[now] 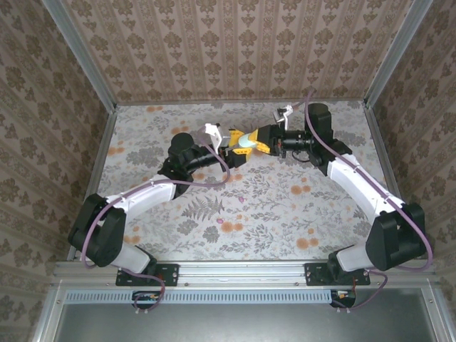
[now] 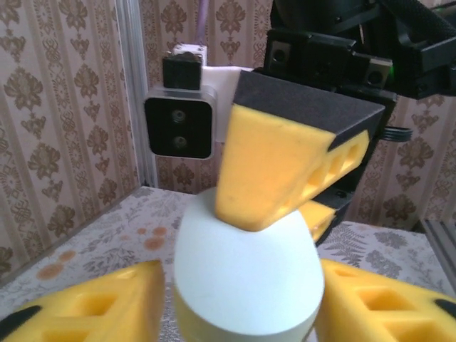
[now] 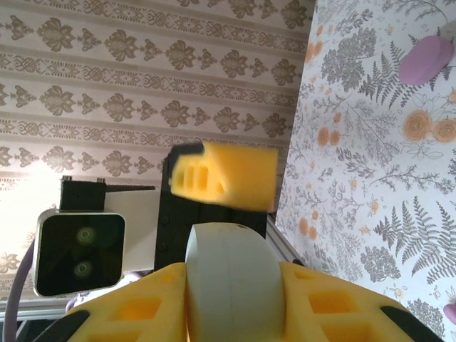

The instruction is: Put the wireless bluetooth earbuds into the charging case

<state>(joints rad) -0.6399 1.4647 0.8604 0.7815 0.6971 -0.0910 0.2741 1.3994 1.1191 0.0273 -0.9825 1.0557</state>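
Top view: two arms bend inward and meet above the far middle of the table (image 1: 285, 214), around one mint charging case (image 1: 245, 139).

Left wrist view: the left gripper (image 2: 242, 303) has its jaws apart, flanking the case.

Right wrist view: the right gripper (image 3: 231, 303) clamps it. One pink case (image 3: 426, 58) lies on the table, and a tiny pink piece (image 3: 450, 311), maybe an earbud, lies at the frame's edge.

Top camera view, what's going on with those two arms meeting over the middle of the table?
Both arms are handling one mint case, held between them over the middle of the table. The right tool is clamped on it, with a yellow finger against each side. The left tool has its fingers flanking the same case, but they are opening to let it go. A pink case lies on the table off to the side.
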